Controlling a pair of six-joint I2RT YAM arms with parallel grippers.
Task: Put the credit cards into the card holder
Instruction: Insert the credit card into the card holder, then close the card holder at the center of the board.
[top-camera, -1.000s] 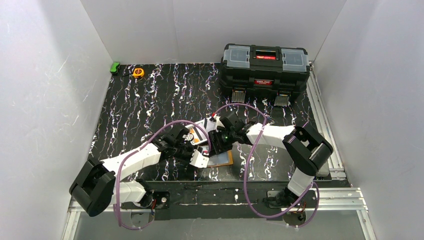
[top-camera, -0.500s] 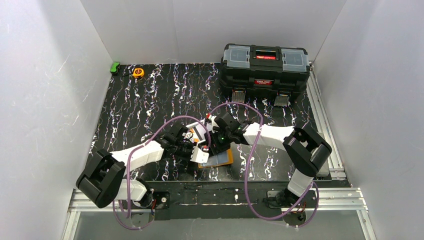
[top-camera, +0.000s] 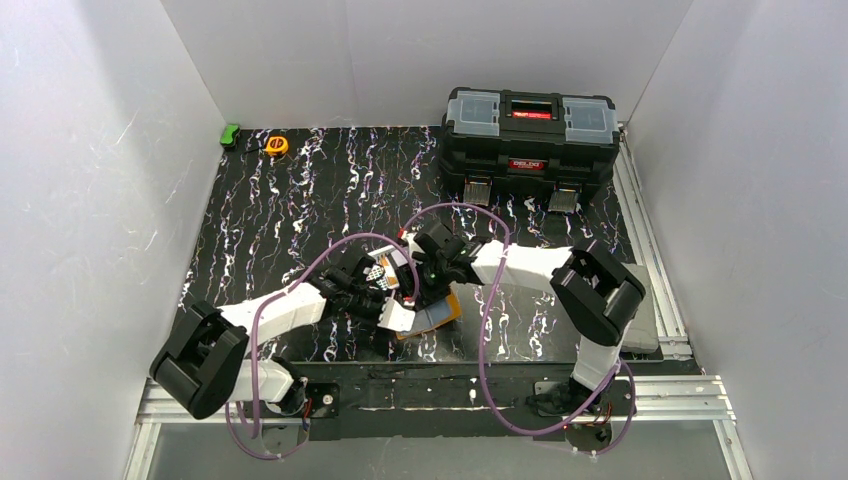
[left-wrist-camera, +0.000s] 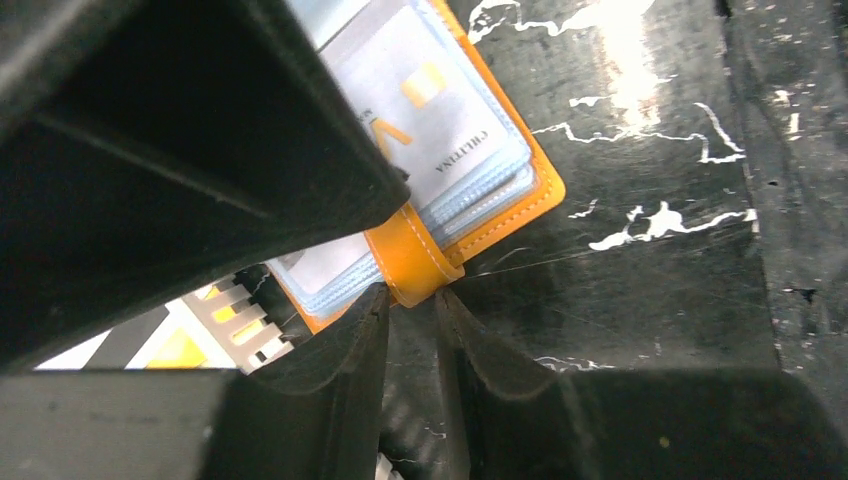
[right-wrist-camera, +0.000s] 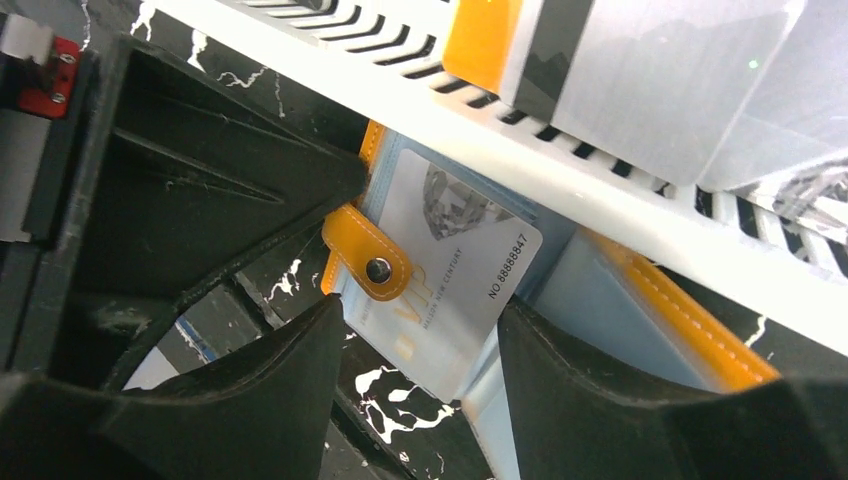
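White walls box in a black marbled table (top-camera: 300, 200), with a black toolbox (top-camera: 530, 140) at its far edge. Near the front both arms crowd the open orange card holder (top-camera: 445, 312), and a white slotted basket (right-wrist-camera: 500, 150) sits just beside it. Over it the right gripper (right-wrist-camera: 422, 310) gapes around a whitish card (right-wrist-camera: 455, 285) lying on the pockets. The left gripper (left-wrist-camera: 412, 305), jaws a slit apart, noses the snap tab (left-wrist-camera: 410, 255).

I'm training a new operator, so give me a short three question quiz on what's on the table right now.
1. True or false: the card holder lies open on the table.
2. The snap tab is: A orange, B blue, C black?
3. Fill in: the black toolbox stands at the table's ___ right corner.
Key: 1 true; 2 A; 3 far.
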